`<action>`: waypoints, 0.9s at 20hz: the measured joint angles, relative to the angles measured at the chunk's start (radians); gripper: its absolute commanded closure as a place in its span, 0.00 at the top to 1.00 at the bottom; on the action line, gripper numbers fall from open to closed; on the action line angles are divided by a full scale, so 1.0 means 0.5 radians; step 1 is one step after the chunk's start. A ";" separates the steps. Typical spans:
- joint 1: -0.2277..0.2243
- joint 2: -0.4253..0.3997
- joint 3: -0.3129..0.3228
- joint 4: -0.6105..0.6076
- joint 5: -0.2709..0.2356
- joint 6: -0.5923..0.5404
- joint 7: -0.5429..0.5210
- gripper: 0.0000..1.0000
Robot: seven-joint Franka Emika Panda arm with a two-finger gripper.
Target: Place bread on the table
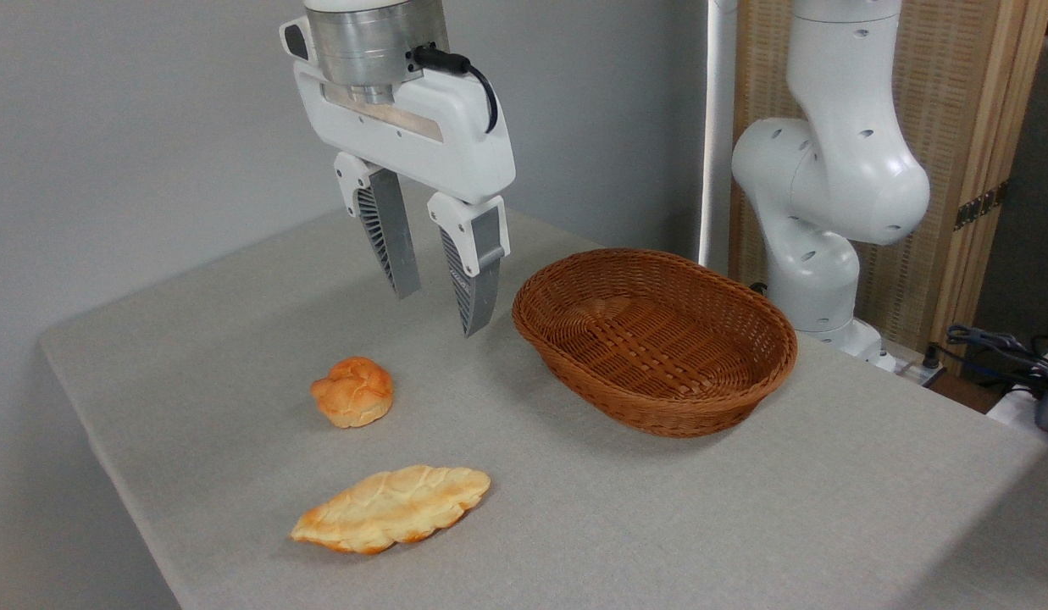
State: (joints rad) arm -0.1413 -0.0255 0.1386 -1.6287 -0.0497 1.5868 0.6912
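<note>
Claw (439,313): empty, fingers parted, hanging above the table (193,356).
Bread (352,391): resting on the table, below and left of the claw.
Basket (655,339): right of the claw.
Loaf (392,508): near front edge.

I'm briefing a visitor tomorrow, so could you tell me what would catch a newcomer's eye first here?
Probably the white robot hand, hanging open and empty above the grey cloth table. Below it to the left sits a small round golden-orange bun, with a flat leaf-shaped pale loaf nearer the camera. The brown oval wicker basket stands empty on the right.
</note>
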 measured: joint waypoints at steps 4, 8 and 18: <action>-0.001 0.000 -0.001 0.000 0.006 0.000 0.000 1.00; -0.010 0.000 -0.002 0.000 0.063 0.000 0.000 1.00; -0.013 0.000 -0.002 0.000 0.067 0.000 0.000 1.00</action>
State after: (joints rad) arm -0.1477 -0.0255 0.1375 -1.6287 -0.0163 1.5868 0.6913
